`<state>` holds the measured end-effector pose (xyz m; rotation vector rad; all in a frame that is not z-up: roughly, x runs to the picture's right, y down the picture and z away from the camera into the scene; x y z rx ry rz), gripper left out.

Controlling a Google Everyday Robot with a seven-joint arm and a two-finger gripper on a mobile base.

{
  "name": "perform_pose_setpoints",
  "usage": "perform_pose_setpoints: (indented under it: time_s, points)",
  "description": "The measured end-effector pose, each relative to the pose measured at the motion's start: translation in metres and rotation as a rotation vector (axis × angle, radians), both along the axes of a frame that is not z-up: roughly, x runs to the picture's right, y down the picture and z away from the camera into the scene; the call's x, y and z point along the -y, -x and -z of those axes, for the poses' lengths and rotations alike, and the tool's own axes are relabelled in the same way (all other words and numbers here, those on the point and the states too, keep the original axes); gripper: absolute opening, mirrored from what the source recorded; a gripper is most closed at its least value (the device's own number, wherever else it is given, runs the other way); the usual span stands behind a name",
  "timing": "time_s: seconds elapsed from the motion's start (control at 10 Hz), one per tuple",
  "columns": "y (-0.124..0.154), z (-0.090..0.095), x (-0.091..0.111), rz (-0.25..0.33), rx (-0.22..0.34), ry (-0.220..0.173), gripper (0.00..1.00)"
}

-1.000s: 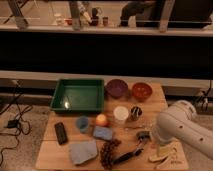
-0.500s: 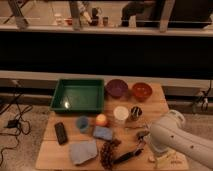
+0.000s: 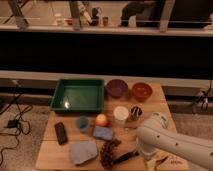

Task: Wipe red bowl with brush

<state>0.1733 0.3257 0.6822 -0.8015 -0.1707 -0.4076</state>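
Observation:
The red bowl (image 3: 142, 90) sits at the back right of the wooden table, just right of the purple bowl (image 3: 117, 88). The brush (image 3: 125, 157) lies flat near the front edge, and its black handle points toward the arm. My white arm (image 3: 167, 142) fills the front right corner. My gripper is hidden behind the arm, near the right end of the brush handle, and it stands open. Nothing looks lifted off the table.
A green tray (image 3: 77, 95) stands at the back left. In the middle are a white cup (image 3: 120, 113), a dark can (image 3: 136, 112), an orange ball (image 3: 101, 119), a blue cup (image 3: 82, 123) and a blue sponge (image 3: 103, 133). A black block (image 3: 60, 132), a grey cloth (image 3: 82, 151) and a dark red cluster (image 3: 107, 149) lie in front.
My arm has swung left and forward over the front right corner, nearer the brush, and now covers the pale items there. The objects have not moved.

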Motion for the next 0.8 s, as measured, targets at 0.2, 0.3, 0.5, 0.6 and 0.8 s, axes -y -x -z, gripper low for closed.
perform_pose_setpoints:
  time_s: [0.2,0.3,0.5,0.6,0.8]
  points:
    - [0.006,0.0,-0.009,0.001,0.045,0.047,0.8]
    - [0.007,-0.003,-0.015,0.002,0.061,0.075,0.8]
    - [0.011,-0.017,-0.024,0.01,0.104,0.126,0.8]
    - [0.015,-0.024,-0.027,0.016,0.143,0.15,0.8]
    - [0.026,-0.034,-0.026,0.013,0.208,0.17,0.8]
